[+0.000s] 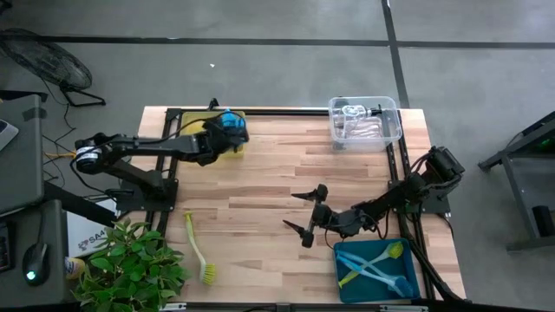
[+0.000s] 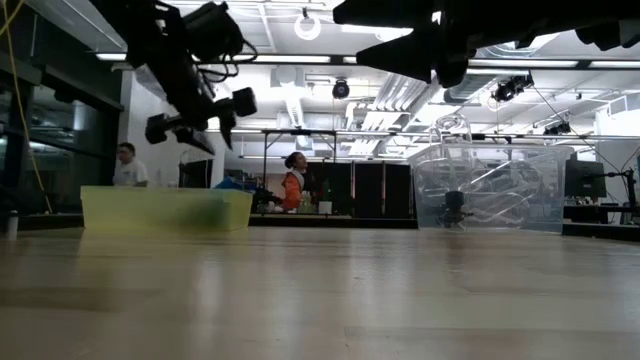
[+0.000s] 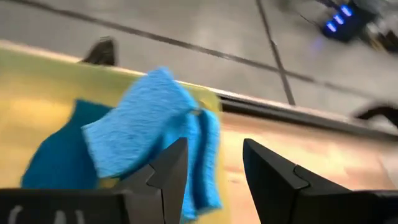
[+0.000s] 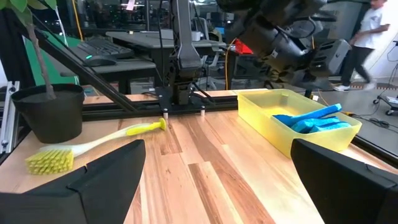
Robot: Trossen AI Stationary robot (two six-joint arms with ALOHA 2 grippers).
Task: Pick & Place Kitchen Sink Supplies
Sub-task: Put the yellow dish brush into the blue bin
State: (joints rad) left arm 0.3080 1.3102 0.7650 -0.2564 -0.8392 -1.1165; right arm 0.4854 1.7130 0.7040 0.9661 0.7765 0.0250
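Meanwhile the left gripper [image 1: 232, 132] hangs released over the yellow bin [image 1: 227, 152] of blue sponges [image 3: 149, 140], and the right gripper [image 1: 305, 215] waits spread wide mid-table.

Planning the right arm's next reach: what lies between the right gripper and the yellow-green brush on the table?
Only bare wood. In the high view, nothing sits on the table between the right gripper and the yellow-green brush.

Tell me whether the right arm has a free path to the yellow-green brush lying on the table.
Probably yes. The right pincer stands open over bare wood, and nothing lies between it and the yellow-green brush near the plant. Whether the arm stretches that far is uncertain.
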